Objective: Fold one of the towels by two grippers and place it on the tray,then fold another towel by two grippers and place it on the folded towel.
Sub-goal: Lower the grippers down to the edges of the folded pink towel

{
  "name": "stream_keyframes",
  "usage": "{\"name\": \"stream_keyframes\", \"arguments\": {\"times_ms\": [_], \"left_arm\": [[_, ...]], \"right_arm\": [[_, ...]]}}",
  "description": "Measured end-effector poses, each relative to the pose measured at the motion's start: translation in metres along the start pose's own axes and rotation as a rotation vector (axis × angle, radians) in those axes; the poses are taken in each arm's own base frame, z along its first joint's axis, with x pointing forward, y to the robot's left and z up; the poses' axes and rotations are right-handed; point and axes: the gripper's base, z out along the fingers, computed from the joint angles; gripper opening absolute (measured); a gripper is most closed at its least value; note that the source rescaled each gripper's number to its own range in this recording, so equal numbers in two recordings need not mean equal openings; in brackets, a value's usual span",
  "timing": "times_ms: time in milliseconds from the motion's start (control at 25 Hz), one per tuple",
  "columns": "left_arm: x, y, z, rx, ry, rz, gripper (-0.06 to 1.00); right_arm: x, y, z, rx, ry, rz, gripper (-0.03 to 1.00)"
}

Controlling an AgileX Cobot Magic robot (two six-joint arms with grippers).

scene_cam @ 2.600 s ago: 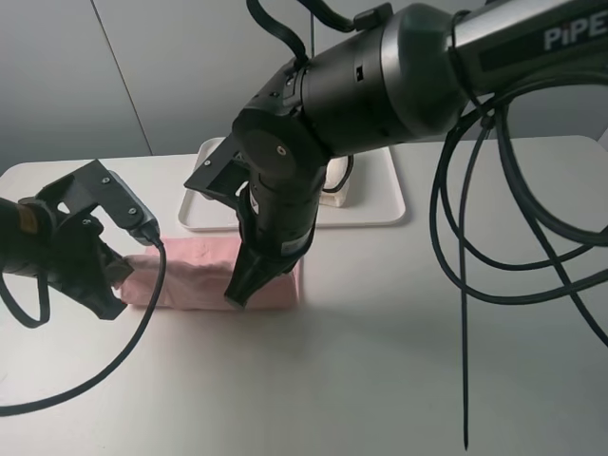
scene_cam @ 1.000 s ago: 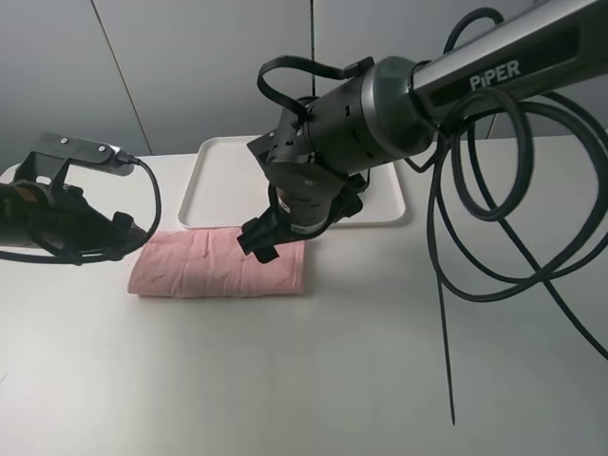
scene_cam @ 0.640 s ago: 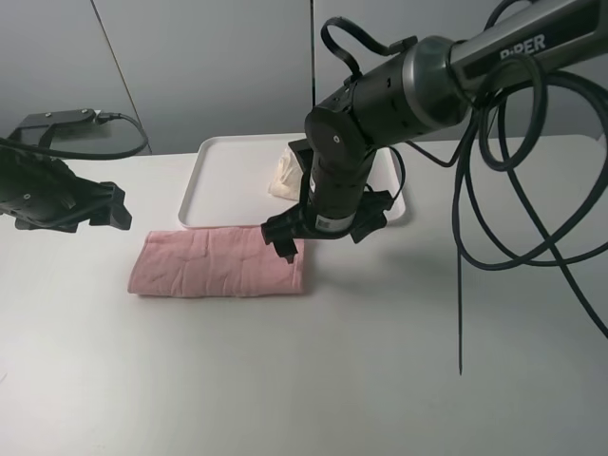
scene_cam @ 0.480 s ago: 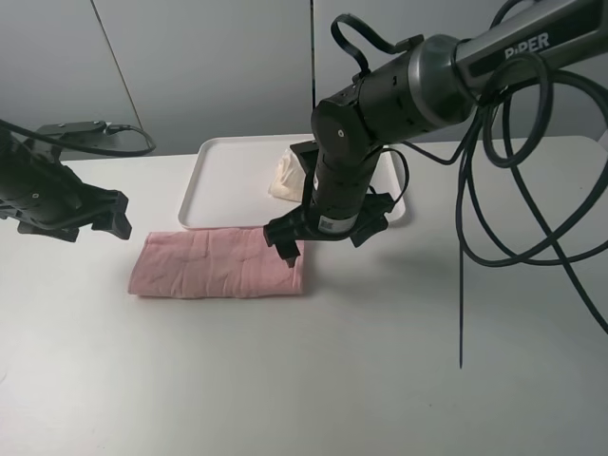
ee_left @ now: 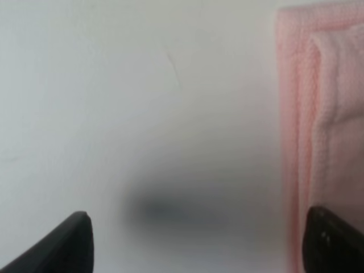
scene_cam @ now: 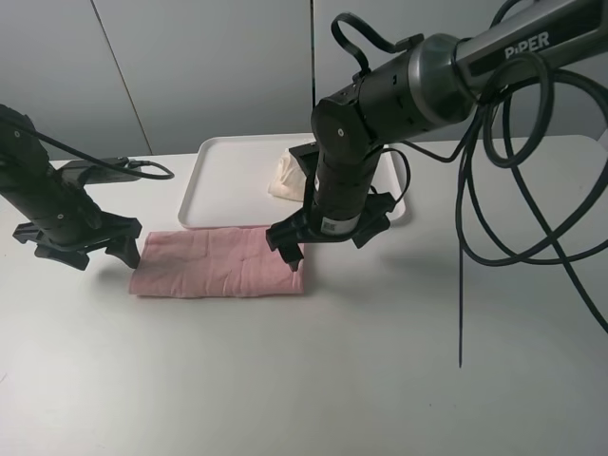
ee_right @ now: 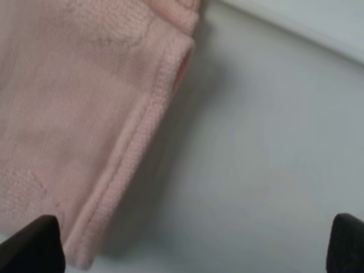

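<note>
The white tabletop [scene_cam: 380,380] is bare in front and on the right, so much room is free there. The big black right arm [scene_cam: 380,95] has the word "PiPER" on it, and its black cables [scene_cam: 461,285] hang low across the right side. The white tray [scene_cam: 228,180] lies at the back. The pink towel [scene_cam: 214,264], folded to a long strip, lies on the tabletop just before the tray's near rim. The cream towel [scene_cam: 287,176] lies on the tray, partly hidden behind the arm. The right gripper [ee_right: 190,244] is spread wide at the pink towel's right end and grasps nothing. The left gripper [ee_left: 199,242] is spread wide at the left end, also empty.
</note>
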Motion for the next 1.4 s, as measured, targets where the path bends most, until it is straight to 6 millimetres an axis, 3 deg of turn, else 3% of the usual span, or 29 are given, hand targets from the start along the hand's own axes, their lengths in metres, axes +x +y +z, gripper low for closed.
{"name": "stream_keyframes", "arguments": {"times_ms": [760,1120,1400], "left_arm": [[-0.005,-0.002,-0.003,0.018,0.005,-0.026,0.94],[-0.02,-0.002,-0.006,0.011,0.022,-0.004,0.94],[-0.021,-0.011,0.004,-0.014,0.073,0.062,0.84]], "right_arm": [[0.003,0.003,0.0,-0.034,0.028,-0.019,1.0],[0.003,0.003,0.0,-0.039,0.029,-0.021,1.0],[0.003,0.004,0.0,-0.042,0.03,-0.032,1.0]]}}
